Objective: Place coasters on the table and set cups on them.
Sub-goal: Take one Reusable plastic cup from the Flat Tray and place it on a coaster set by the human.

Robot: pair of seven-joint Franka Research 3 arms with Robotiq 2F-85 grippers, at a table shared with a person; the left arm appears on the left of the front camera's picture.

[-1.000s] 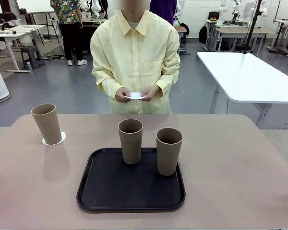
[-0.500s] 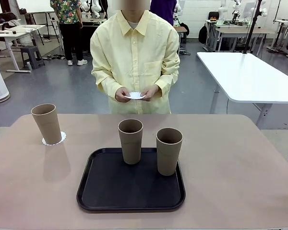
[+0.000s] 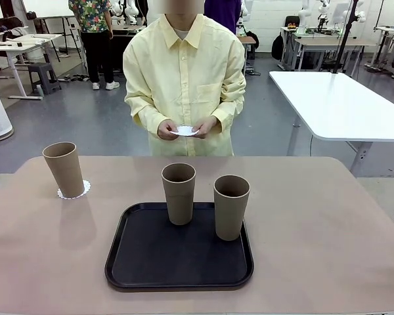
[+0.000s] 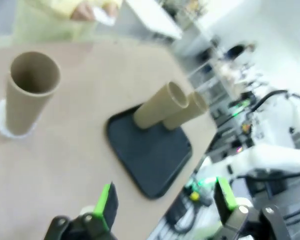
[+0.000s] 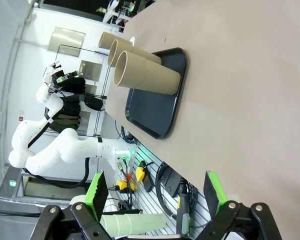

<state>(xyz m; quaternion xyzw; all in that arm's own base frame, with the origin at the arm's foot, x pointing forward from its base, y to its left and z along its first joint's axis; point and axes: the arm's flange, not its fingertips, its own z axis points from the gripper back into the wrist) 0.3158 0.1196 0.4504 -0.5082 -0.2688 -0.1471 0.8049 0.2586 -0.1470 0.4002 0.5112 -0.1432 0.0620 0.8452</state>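
Table (image 3: 328, 216): beige-tan top, rounded corners; spreads below and ahead of the left gripper (image 4: 164, 192).
Tray (image 3: 177, 262): black, flat on the top, near, straight ahead of that gripper.
Coaster (image 3: 87, 188): white, flat on the top, farther ahead, off toward the wrist view's left edge.

The black tray (image 3: 159, 262), rectangular with rounded corners and a raised rim, lies flat. A white table (image 3: 341, 105) stands beyond, on grey floor (image 3: 72, 128).

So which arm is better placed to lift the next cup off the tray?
Likely the right: one cup stands on the right half of the black tray, nearer that side, and the right pincer is open and empty.
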